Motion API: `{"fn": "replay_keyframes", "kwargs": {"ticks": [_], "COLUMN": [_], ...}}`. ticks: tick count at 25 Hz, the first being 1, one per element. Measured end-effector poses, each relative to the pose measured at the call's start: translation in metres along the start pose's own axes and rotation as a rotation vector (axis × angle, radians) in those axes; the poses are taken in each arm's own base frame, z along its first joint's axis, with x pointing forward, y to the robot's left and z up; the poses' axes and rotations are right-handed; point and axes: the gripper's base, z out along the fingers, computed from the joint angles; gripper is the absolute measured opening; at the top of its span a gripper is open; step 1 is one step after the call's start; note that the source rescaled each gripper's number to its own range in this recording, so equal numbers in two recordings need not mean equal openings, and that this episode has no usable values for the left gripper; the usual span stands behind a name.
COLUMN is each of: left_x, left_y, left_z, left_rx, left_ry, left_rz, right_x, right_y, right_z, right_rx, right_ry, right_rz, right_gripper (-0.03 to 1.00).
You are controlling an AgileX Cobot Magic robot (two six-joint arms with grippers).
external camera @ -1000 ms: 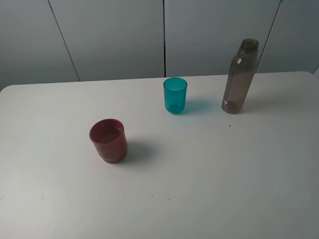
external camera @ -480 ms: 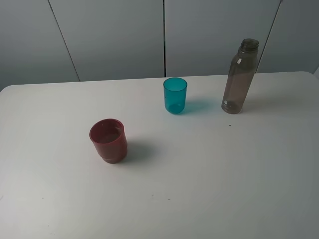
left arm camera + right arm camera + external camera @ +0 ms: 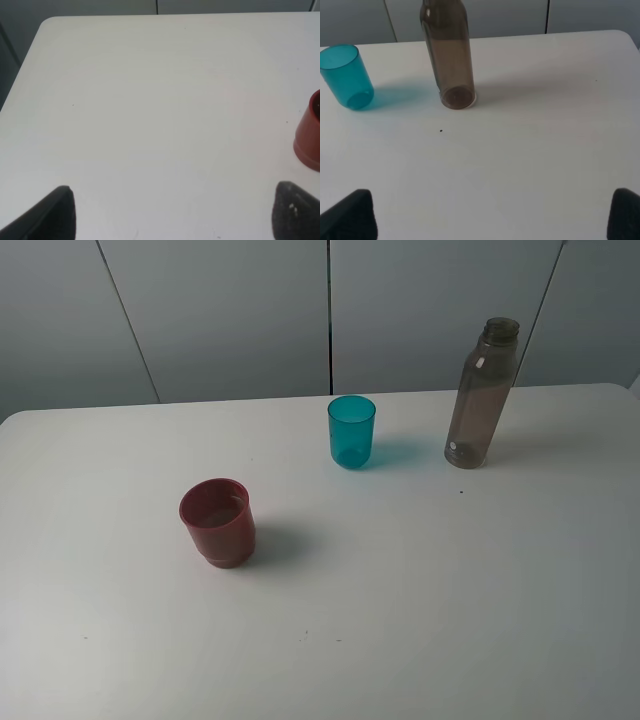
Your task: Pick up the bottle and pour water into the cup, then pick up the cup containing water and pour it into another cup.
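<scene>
The smoky grey bottle (image 3: 481, 395) stands upright at the back right of the white table (image 3: 420, 580), capless. Left of it is the teal cup (image 3: 351, 431), and the red cup (image 3: 217, 522) sits nearer the front left. Neither gripper shows in the exterior high view. In the right wrist view the right gripper (image 3: 487, 215) is open wide, well short of the bottle (image 3: 451, 55) and the teal cup (image 3: 346, 76). The left gripper (image 3: 175, 215) is open too, over bare table, with the red cup (image 3: 310, 132) off to one side.
Grey wall panels (image 3: 230, 310) rise behind the table's back edge. The table's rounded back left corner (image 3: 47, 22) shows in the left wrist view, with a dark gap beyond it. A tiny dark speck (image 3: 441, 131) lies near the bottle.
</scene>
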Motion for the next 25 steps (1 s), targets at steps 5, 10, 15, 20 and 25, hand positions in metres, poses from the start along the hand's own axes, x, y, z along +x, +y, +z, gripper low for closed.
{"fn": "replay_keyframes", "kwargs": {"ticks": [5, 10, 15, 20, 25], "left_x": [0.0, 0.0, 0.0, 0.0, 0.0], "left_y": [0.0, 0.0, 0.0, 0.0, 0.0], "left_z": [0.0, 0.0, 0.0, 0.0, 0.0], "left_rx": [0.0, 0.0, 0.0, 0.0, 0.0], "left_ry": [0.0, 0.0, 0.0, 0.0, 0.0], "left_rz": [0.0, 0.0, 0.0, 0.0, 0.0], "right_x": [0.0, 0.0, 0.0, 0.0, 0.0], "right_y": [0.0, 0.0, 0.0, 0.0, 0.0], "right_z": [0.0, 0.0, 0.0, 0.0, 0.0], "right_rx": [0.0, 0.0, 0.0, 0.0, 0.0], "right_ry": [0.0, 0.0, 0.0, 0.0, 0.0], "right_rz": [0.0, 0.0, 0.0, 0.0, 0.0], "right_gripper": [0.99, 0.99, 0.99, 0.99, 0.99]}}
